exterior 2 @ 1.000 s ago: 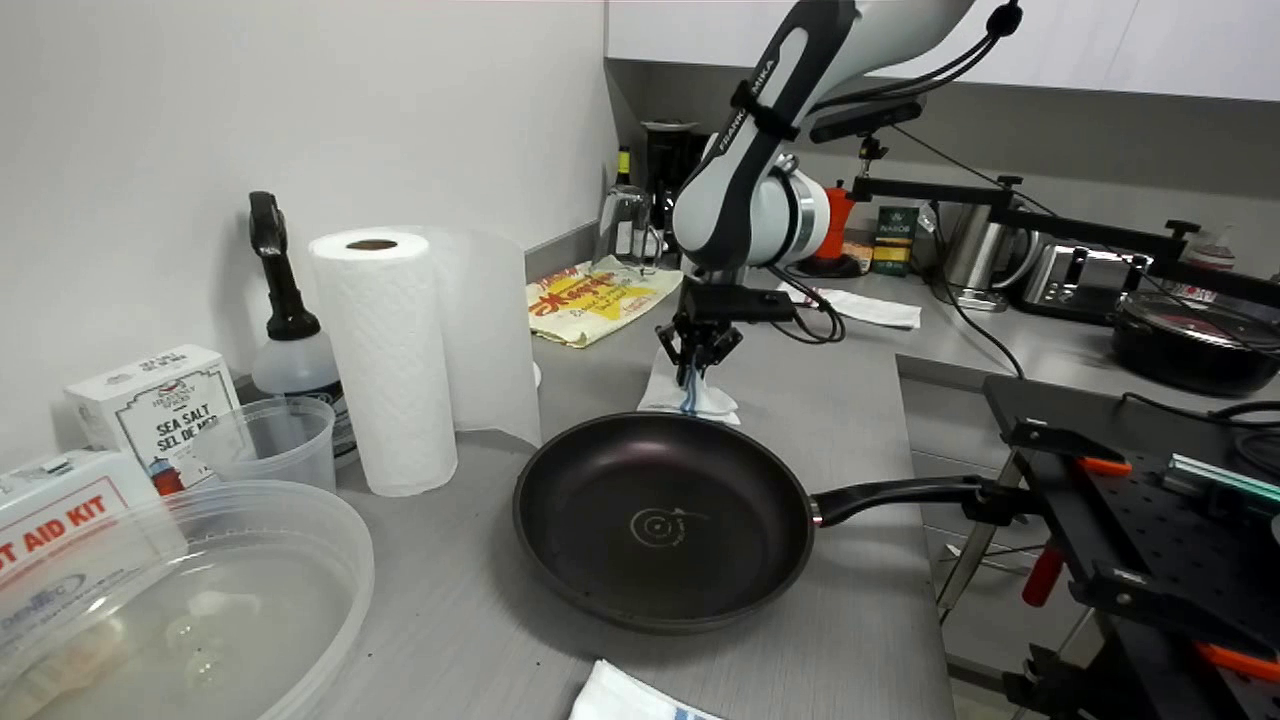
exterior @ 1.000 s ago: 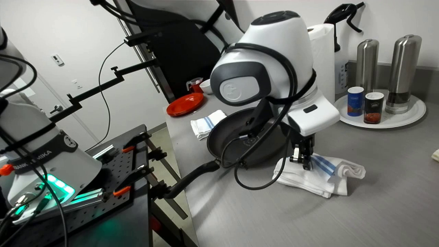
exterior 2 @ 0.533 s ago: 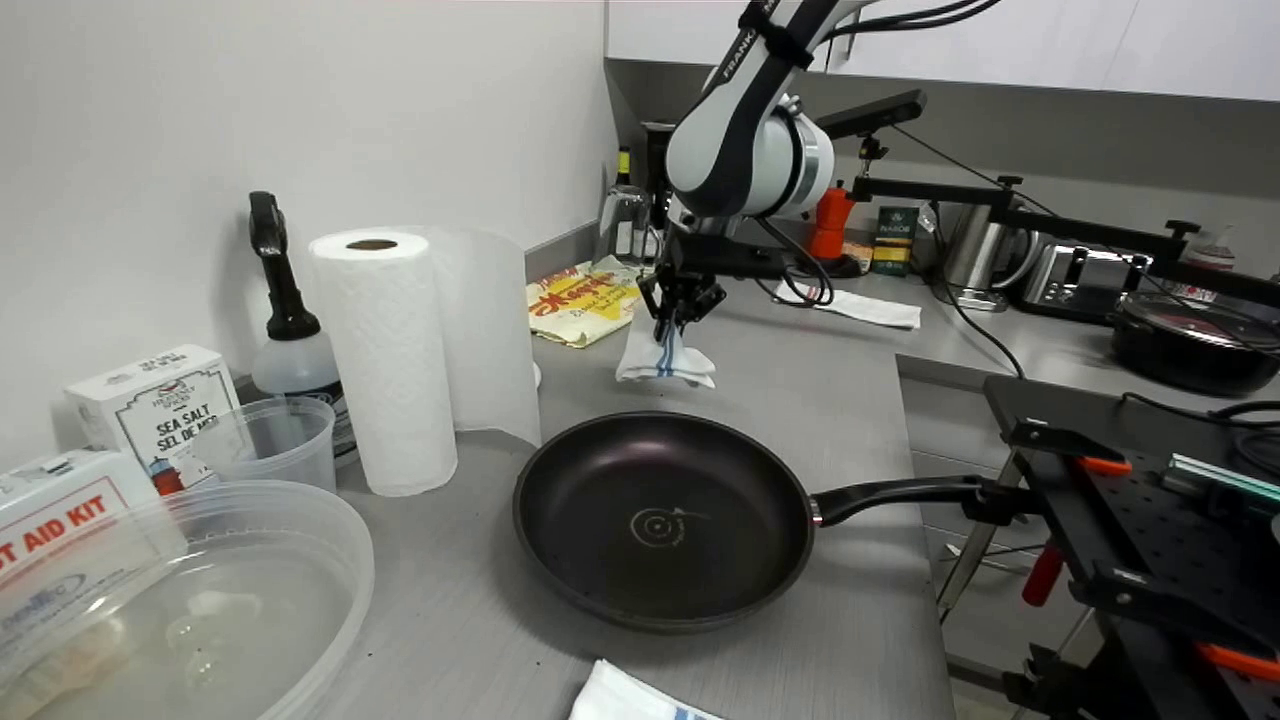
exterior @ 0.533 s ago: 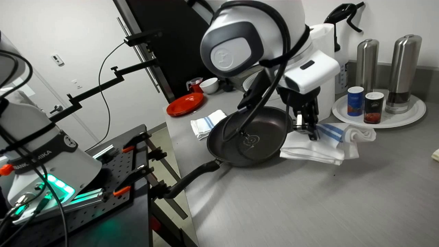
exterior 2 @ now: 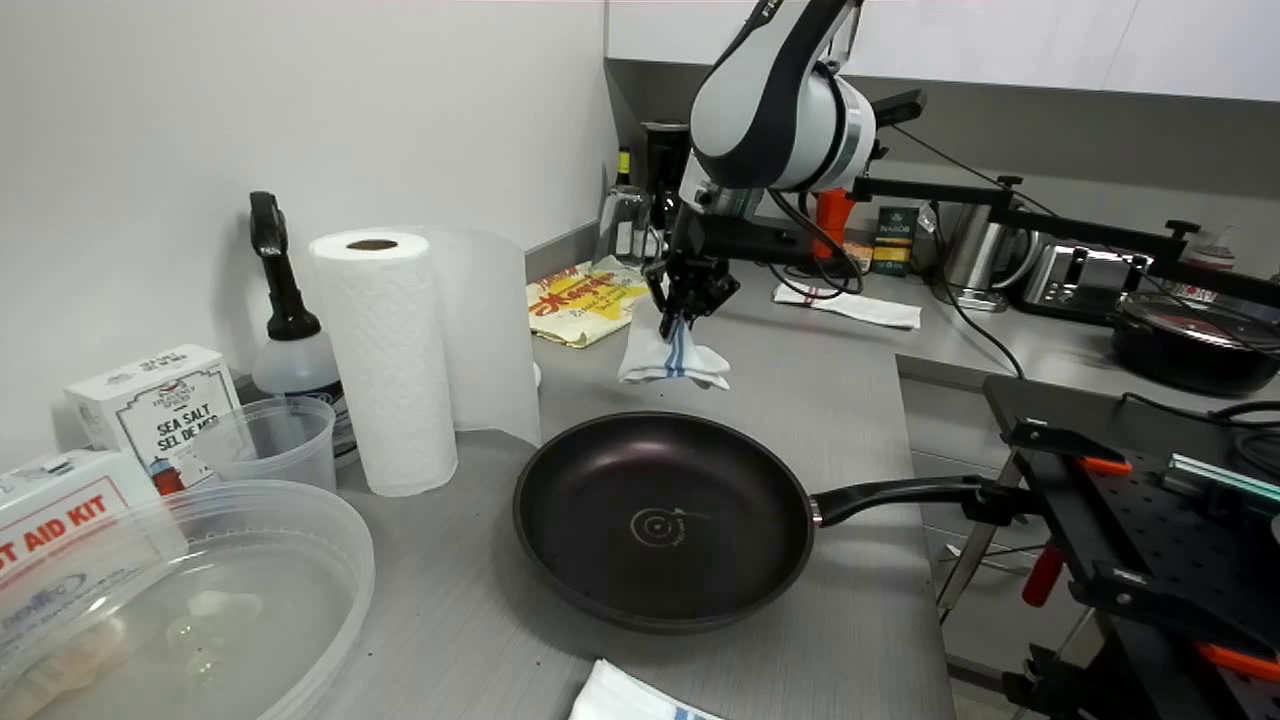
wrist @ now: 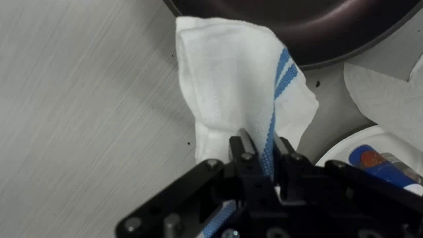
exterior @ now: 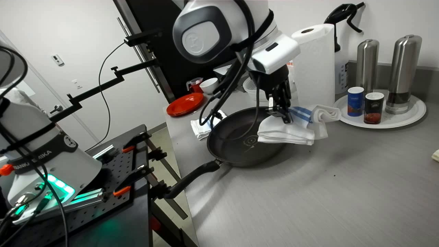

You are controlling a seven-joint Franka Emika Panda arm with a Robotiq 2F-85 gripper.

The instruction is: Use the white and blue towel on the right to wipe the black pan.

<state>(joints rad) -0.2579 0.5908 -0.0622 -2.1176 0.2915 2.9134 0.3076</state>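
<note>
Near the black pan (exterior 2: pixel 660 540), gripper (wrist: pixel 262 142) clasping striped towel (wrist: pixel 228 72), plate (exterior: pixel 394 120) holding canisters (exterior: pixel 355 102) and mills (exterior: pixel 404 65)

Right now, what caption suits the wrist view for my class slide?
Gripper pinching a blue-striped white towel, the black pan partly hidden behind it.

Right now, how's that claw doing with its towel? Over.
Gripper shut on striped towel. Towel aloft near black pan, not yet wiping. Nothing seen blocking; paper roll stands nearby.

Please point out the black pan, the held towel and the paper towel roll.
Black pan (exterior 2: pixel 664 524), in an exterior view: inner base.
Held towel (wrist: pixel 231 79), wrist view: white folded part.
Paper towel roll (exterior 2: pixel 390 370), in an exterior view: its side.
</note>
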